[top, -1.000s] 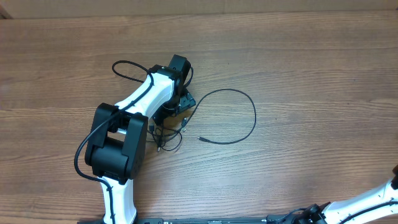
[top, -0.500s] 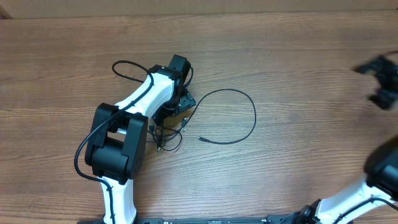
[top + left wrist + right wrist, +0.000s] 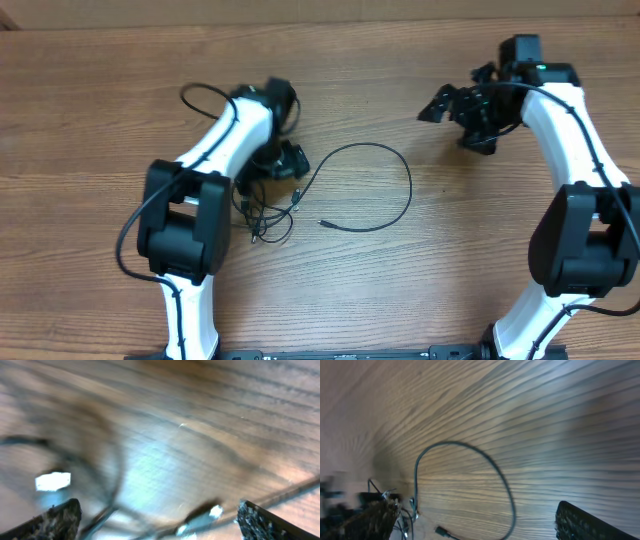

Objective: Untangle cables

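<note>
Grasp not yet made! Left gripper (image 3: 288,164) hovers at the knotted cables (image 3: 262,216), left of centre, one cord's loop (image 3: 405,175) sweeping right. Right gripper (image 3: 455,118) sits far right, well apart. Both jaws gape, empty. Next, likely: pinch one strand and draw it clear.

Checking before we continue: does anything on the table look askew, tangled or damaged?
Only the cables: they bunch in a small snarl beside the left arm, one long loop swinging out to the right. No damage visible.

Thin black cables (image 3: 410,190): small tangled clump, one strand looping out.
</note>
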Robot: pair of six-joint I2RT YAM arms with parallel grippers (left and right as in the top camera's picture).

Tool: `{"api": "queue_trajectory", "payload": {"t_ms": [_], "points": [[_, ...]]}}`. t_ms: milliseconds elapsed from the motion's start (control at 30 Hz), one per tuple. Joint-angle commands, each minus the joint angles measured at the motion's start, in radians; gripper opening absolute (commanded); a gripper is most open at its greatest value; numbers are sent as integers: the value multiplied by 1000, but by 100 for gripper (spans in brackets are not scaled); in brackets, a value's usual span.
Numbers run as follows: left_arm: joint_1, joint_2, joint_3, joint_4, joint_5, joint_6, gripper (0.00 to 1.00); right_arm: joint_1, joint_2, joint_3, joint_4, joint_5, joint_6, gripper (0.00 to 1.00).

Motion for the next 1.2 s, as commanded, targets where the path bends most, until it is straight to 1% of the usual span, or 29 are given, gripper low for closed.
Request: {"api": "queue_trajectory", "payload": {"t_ms": [0,33,100,200,333,433,600,733,800,900,967,1000,1167], "points": [[52,-65,192,-86,-56,76,99,48,-14,-26,15,9,32,100],[69,-98,249,-111,-60,74,100,68,-14,-36,19,9,32,100],[94,-147,309,-127,-59,69,100,93,-14,-50,23,6,34,100],[148,-251,382,-142,-60,25,100,146,-14,-73,37,-38,35,100],[251,-390,401,-153,-72,-6,99,249,-14,-111,100,-71,13,100],[336,-470,401,-220,-102,-9,99,359,-14,-142,151,-70,12,100],[440,-521,401,-353,-156,-9,99,562,-14,-179,248,-53,-8,100],[471,-515,391,-425,-158,-6,100,707,-14,-206,341,13,-6,99],[470,-509,386,-437,-158,0,99,777,-13,-209,370,56,-6,95],[468,-497,385,-439,-156,-1,100,870,-12,-209,401,166,-5,85],[468,-491,385,-439,-151,-2,99,912,-6,-209,414,245,20,77],[468,-487,385,-440,-145,-2,100,930,2,-209,420,278,40,74],[467,-472,385,-441,-78,-1,100,952,75,-209,481,291,66,74]]}}
